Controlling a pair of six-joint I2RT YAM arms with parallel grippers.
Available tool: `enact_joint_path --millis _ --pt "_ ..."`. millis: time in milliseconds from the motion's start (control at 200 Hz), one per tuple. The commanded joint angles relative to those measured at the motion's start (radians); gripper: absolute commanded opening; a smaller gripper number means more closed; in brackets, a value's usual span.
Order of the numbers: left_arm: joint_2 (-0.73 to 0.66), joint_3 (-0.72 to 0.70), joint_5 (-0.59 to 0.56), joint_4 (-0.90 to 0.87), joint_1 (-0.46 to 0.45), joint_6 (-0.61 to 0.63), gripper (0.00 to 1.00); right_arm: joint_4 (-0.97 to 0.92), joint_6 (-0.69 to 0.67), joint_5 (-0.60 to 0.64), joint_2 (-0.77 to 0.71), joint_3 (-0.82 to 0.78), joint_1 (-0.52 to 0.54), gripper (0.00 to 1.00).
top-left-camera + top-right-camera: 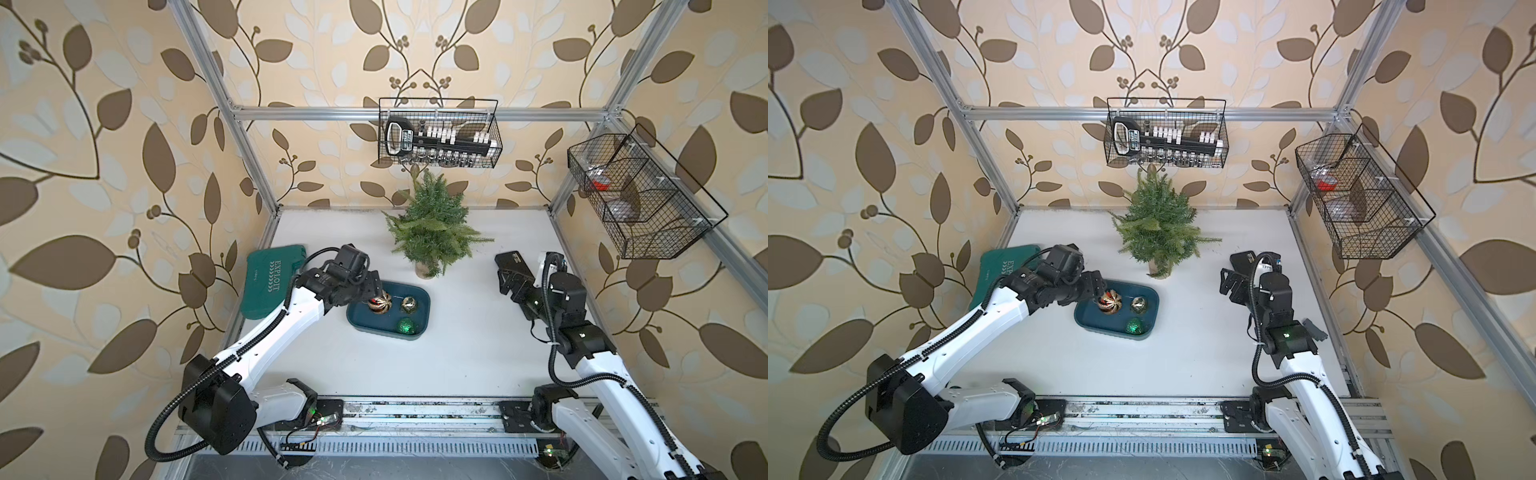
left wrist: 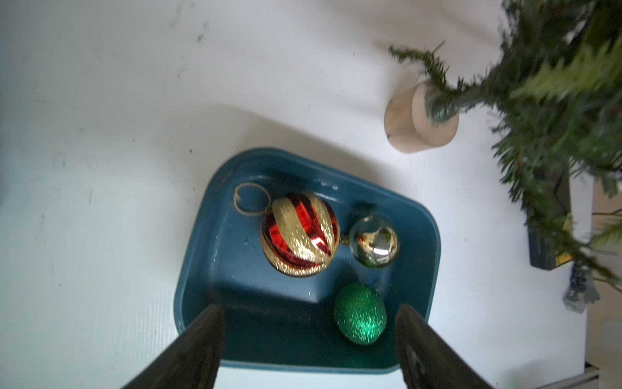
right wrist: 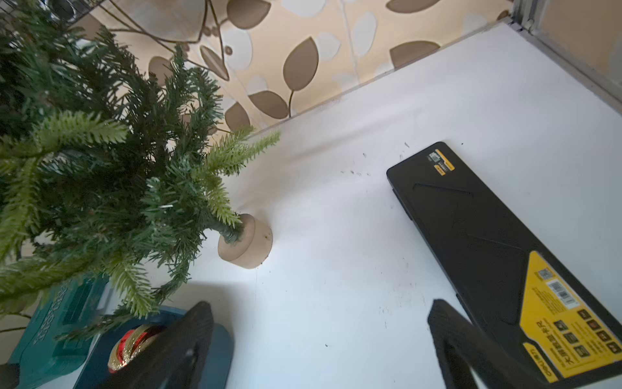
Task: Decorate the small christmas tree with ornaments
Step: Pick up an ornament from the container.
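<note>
L gripper (image 2: 309,308): black fingers (image 2: 192,347) are seen apart in wrist view, nothing clamped btwn them; held above left end of tray, pointed down.
Tray: dark teal plastic tray (image 2: 198,235) w/ rounded corners, set on table left of centre; all 3 baubles are found in it.
Striped bauble: red-and-gold striped round bauble (image 2: 299,232), largest of the 3, in tray's left part, just ahead of L fingers; no contact is seen. Its thin twine loop (image 2: 250,198) is laid on tray floor beside it.
Gold bauble: small shiny gold bauble (image 2: 374,240), just beside the striped one, toward tray's right.
Green bauble: green glitter bauble (image 2: 360,313), in tray's near-right part, apart from the other 2.
Tree: small dark-green artificial fir tree (image 1: 432,224), upright on pale tan round base (image 2: 407,121), behind tray at table's back-centre.
R gripper (image 3: 321,304): fingers are spread wide, nothing held; hung over table's right side, well apart from tray, aimed toward tree.
Black case: flat black case w/ yellow label (image 3: 471,235), on table beside R gripper.
Green case: green plastic tool case (image 1: 270,282), at table's left edge, partly hidden by L arm.
Baskets: black wire basket (image 1: 440,133) hung on back rail, tool set inside; another black wire basket (image 1: 640,195) on right rail.
Table: white tabletop (image 1: 415,365).
</note>
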Motion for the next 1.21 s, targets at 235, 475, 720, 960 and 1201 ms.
enact_joint_path --millis 235,475,720,960,1201 --pt "0.263 0.160 -0.349 -0.145 -0.171 -0.133 0.81 -0.040 0.008 -0.006 -0.008 -0.031 0.003 0.99" --pt "0.437 0.236 -0.378 -0.142 -0.194 -0.158 0.83 -0.032 0.008 -0.008 -0.002 -0.039 0.004 0.99" --pt "0.542 0.302 -0.435 -0.174 -0.207 -0.189 0.83 -0.029 0.008 -0.017 -0.006 -0.045 0.004 0.99" --pt "0.589 0.280 -0.423 -0.141 -0.207 -0.210 0.86 -0.024 0.006 -0.021 -0.005 -0.047 0.005 0.99" --pt "0.648 0.285 -0.418 -0.122 -0.207 -0.210 0.85 -0.031 0.006 -0.017 -0.008 -0.047 0.005 0.99"
